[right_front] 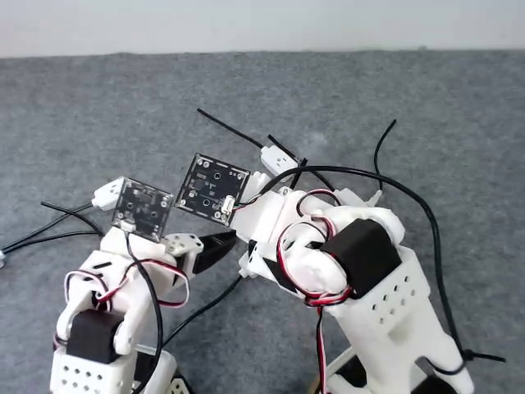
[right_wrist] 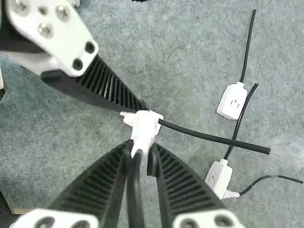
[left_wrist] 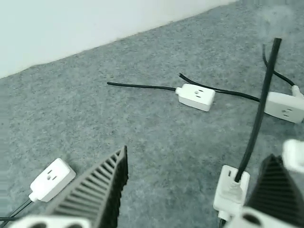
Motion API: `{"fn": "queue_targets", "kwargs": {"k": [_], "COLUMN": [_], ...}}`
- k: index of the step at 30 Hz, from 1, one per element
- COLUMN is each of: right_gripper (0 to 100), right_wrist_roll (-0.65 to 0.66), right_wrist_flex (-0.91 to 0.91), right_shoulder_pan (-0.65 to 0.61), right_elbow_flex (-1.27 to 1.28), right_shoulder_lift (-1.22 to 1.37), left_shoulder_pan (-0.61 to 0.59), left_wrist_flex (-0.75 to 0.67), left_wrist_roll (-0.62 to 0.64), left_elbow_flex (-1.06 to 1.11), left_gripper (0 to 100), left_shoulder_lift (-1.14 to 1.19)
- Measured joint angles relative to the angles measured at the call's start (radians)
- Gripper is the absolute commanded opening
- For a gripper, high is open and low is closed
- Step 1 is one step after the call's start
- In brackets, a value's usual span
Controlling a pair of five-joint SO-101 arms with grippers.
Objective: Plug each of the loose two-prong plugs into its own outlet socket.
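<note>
Two pincers meet at one plug [right_wrist: 142, 124]; my right pincer [right_wrist: 141, 145] is pressed together at the outlet socket the plug sits in, over the grey desk [right_wrist: 190, 57]; the prongs are hidden in that socket; the plug's black cable [right_wrist: 213, 138] runs off to a cut end. My left pincer [left_wrist: 198, 153] is spread wide; one fingertip [right_wrist: 128, 100] touches the plug. Three outlet sockets [left_wrist: 195, 96] [left_wrist: 52, 178] [left_wrist: 285, 105] lie apart on the desk; the last is cut off at the view's edge; my right arm [right_front: 361, 263] covers the plug in the high view.
</note>
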Motion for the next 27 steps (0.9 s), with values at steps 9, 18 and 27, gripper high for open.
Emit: {"fn": "queue_targets", "kwargs": {"k": [9, 18, 27], "right_gripper": [0.9, 0.9, 0.9], "right_wrist_roll": [-0.014, -0.028, -0.028], "right_wrist_flex": [0.0, 0.0, 0.0], "right_shoulder_pan": [0.0, 0.0, 0.0], "right_elbow_flex": [0.0, 0.0, 0.023], "right_shoulder_lift": [0.0, 0.0, 0.0], "left_shoulder_pan": [-0.222, -0.416, -0.454], "left_wrist_flex": [-0.031, -0.023, -0.003], "left_wrist_roll": [0.0, 0.0, 0.002], "left_elbow_flex": [-0.02, -0.048, -0.048], "left_gripper": [41, 41, 41], "left_shoulder_lift": [0.0, -0.002, -0.002]}}
